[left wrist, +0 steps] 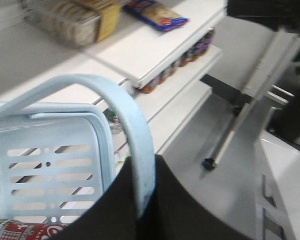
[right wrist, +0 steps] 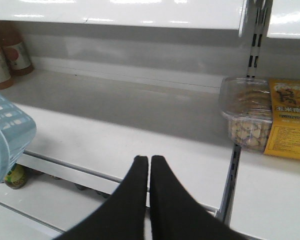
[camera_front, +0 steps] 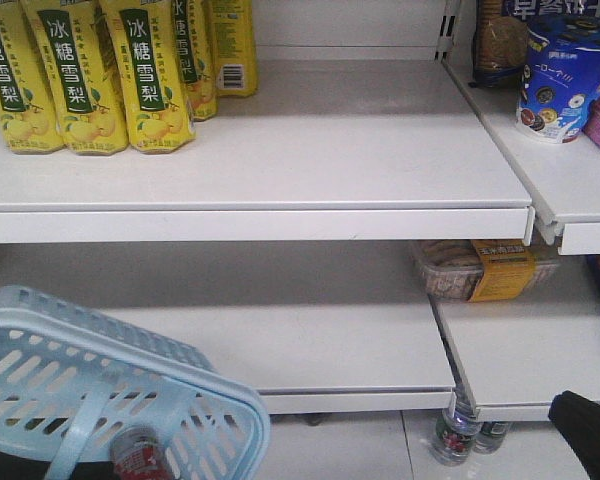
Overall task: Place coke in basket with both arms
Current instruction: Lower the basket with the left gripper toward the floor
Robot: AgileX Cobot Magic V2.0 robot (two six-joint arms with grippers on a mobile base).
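Note:
The light blue basket (camera_front: 40,340) hangs tilted at the lower left, in front of the lower shelf. The red coke (camera_front: 140,455) lies inside it on the slotted bottom; its red and white side (left wrist: 20,231) also shows in front of the basket wall in the left wrist view. My left gripper (left wrist: 144,167) is shut on the basket's flat swing handle (left wrist: 135,115), which runs up between the black fingers. My right gripper (right wrist: 149,159) is shut with nothing in it, in front of the lower shelf and to the right of the basket (right wrist: 10,130). Its black body (camera_front: 588,430) shows at the lower right.
Yellow drink bottles (camera_front: 80,70) stand on the upper shelf, with a blue tub (camera_front: 565,70) to the right. A clear biscuit box with a yellow label (right wrist: 262,117) sits on the lower shelf. Small bottles (camera_front: 455,435) stand under the shelf edge, and brown bottles (right wrist: 0,65) at the back left.

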